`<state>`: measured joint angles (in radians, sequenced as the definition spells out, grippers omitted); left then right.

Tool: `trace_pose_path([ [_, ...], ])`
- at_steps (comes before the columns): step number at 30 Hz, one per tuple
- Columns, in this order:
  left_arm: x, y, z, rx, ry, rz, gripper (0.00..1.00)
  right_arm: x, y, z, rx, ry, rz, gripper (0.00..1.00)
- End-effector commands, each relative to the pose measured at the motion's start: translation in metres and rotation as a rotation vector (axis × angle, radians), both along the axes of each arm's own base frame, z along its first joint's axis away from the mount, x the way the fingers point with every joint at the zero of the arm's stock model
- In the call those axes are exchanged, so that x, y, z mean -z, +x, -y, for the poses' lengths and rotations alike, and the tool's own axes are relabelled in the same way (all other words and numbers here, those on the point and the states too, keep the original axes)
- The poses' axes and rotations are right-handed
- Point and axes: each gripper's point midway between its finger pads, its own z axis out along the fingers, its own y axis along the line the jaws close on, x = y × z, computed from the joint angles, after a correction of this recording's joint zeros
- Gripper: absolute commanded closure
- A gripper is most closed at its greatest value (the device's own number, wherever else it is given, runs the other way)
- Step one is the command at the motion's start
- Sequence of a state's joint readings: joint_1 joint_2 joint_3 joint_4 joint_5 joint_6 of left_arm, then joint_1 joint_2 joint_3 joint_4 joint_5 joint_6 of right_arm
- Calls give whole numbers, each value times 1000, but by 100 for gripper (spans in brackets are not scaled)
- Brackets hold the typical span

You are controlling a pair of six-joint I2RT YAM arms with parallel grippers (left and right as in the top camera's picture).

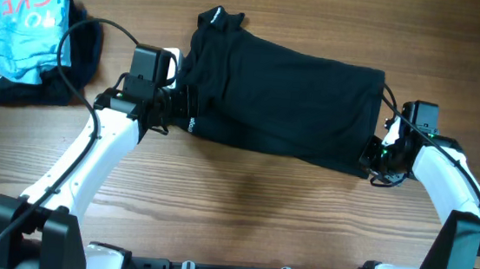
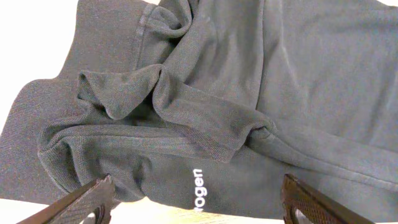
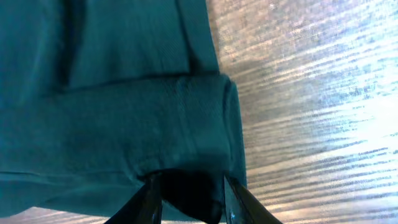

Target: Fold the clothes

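Note:
The black T-shirt [image 1: 287, 99] lies across the middle of the table, folded into a wide band with a bunched sleeve at its left end. My left gripper [image 1: 172, 115] is at the shirt's left edge. In the left wrist view [image 2: 199, 202] its fingers are spread wide and empty over the hem with white lettering [image 2: 197, 190]. My right gripper [image 1: 370, 159] is at the shirt's lower right corner. In the right wrist view [image 3: 189, 196] its fingers are closing around a fold of the shirt [image 3: 124, 112], which looks teal there.
A light-blue garment with red lettering [image 1: 23, 20] lies on a dark cloth at the back left corner. A black cable [image 1: 72, 59] runs over it to the left arm. Bare wooden table [image 1: 242, 204] shows in front of the shirt.

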<state>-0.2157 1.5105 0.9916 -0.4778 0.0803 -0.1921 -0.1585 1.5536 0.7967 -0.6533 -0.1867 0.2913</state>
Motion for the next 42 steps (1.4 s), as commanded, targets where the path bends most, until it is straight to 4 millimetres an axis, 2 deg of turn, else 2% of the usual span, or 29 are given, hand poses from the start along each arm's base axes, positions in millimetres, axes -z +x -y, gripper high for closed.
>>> trace_pose_path([
  [1, -10, 5, 1, -1, -10, 26, 14, -1, 2, -6, -2, 31, 15, 69],
  [6, -10, 5, 1, -1, -10, 26, 14, -1, 2, -6, -3, 31, 15, 78],
  [10, -10, 5, 1, -1, -10, 26, 14, -1, 2, -6, -2, 31, 14, 96],
  [16, -10, 5, 1, -1, -10, 26, 14, -3, 6, -5, -12, 21, 32, 96],
  [21, -10, 5, 1, -1, -10, 26, 14, -27, 35, 3, -33, -16, 116, 96],
  [25, -10, 5, 1, -1, -10, 26, 14, -60, 68, 15, -22, -74, 209, 96],
  [28, -10, 5, 1, -1, -10, 25, 14, -72, 79, 20, -14, -98, 246, 96],
  [42, -10, 5, 1, -1, -10, 26, 14, -40, 63, 34, 32, -166, 135, 96],
])
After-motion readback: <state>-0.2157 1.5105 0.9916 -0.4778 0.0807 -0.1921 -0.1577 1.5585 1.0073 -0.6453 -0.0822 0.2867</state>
